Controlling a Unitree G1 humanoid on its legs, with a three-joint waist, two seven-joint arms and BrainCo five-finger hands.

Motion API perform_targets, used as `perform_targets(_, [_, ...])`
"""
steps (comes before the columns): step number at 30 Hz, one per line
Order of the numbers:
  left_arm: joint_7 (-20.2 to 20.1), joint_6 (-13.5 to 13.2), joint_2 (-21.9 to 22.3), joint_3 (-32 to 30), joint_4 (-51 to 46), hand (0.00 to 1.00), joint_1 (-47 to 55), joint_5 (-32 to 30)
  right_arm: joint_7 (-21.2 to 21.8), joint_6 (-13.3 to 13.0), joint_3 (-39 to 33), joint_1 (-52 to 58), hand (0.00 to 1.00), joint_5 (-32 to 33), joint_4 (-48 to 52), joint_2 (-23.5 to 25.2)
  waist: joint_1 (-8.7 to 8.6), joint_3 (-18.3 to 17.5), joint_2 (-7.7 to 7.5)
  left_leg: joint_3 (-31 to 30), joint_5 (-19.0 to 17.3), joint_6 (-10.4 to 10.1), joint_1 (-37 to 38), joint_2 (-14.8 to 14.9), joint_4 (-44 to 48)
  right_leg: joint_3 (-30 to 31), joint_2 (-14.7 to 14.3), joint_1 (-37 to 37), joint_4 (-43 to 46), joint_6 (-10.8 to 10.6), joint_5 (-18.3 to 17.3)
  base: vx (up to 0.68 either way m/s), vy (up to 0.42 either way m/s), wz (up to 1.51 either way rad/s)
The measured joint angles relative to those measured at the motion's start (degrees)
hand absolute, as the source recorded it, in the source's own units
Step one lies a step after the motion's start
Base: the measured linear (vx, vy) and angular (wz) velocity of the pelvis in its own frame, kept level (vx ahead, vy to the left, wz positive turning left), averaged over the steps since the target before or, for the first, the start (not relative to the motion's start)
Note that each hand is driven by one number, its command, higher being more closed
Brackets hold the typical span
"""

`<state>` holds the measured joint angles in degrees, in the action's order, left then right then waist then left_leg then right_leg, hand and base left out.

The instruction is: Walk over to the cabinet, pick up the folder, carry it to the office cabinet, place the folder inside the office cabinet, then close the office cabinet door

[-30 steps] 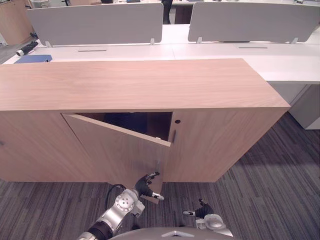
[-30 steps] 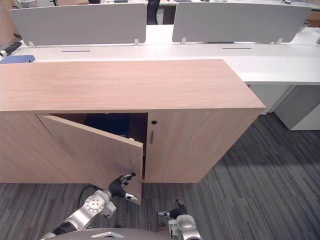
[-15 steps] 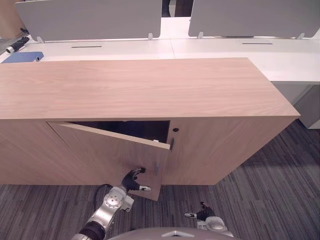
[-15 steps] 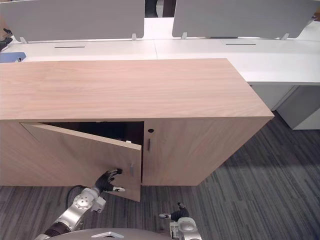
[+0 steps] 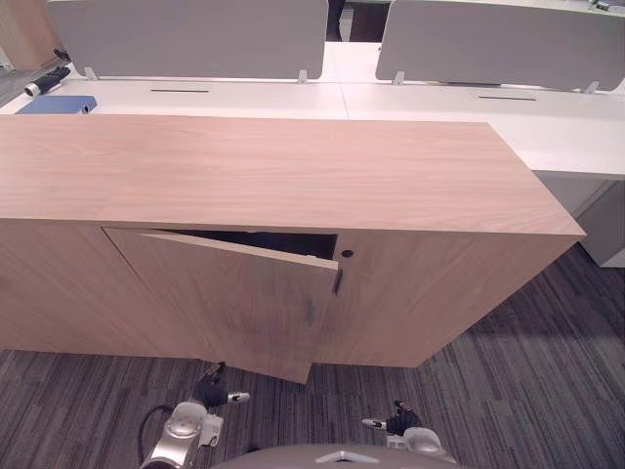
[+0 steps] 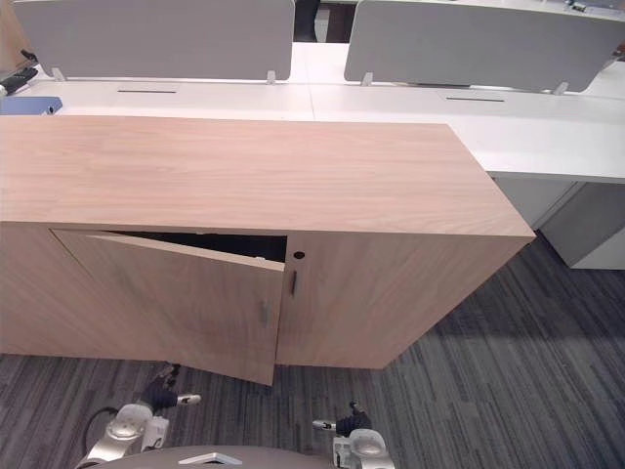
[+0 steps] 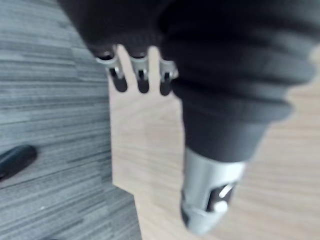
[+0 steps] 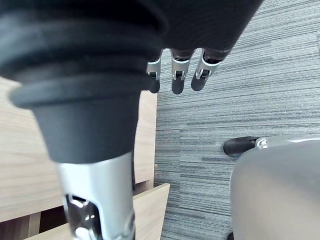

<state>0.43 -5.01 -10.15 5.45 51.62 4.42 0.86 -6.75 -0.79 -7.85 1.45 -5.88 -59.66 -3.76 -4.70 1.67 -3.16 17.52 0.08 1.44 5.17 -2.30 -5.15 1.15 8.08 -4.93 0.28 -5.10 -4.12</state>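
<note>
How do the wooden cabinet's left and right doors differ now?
The left light-wood door stands ajar, free edge swung out, a dark gap behind its top; the right light-wood door sits shut and flush. The right door has a small dark keyhole at its upper inner corner; the left door shows none. Both share the same grain and a slim vertical handle near the meeting edge.

No text, number, label or sign can be read on anything here. The cabinet (image 5: 293, 176) and its door (image 5: 234, 303) show plain wood grain, and the grey screens (image 5: 195, 34) and the white counter (image 5: 410, 103) behind are unmarked. The blue binder (image 5: 57, 105) on that counter is too small for any label on it to be made out.
</note>
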Motion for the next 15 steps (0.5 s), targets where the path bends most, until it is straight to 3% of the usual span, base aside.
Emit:
perform_targets(13, [2.97,1.40,1.95,-9.44,6.38,0.00,2.22,-4.12,0.02,0.04,-2.11,-0.03,0.00,0.24,-2.16,-0.41,1.19,0.40,-0.05,2.07,-1.46,-0.61,2.07,0.64,0.02,0.43,-0.64,-2.20,-1.52,0.11,0.41,0.03,-0.040,-0.08])
perform_targets(15, [2.96,1.47,2.50,-10.49,6.96,0.00,2.54,-4.48,0.04,0.07,-2.49,-0.11,0.00,1.09,-2.75,-0.59,1.34,0.93,0.17,3.01,-1.87,-1.19,3.29,1.21,0.02,0.51,-1.19,-3.11,-1.73,0.96,0.54,0.00,-0.072,-0.17])
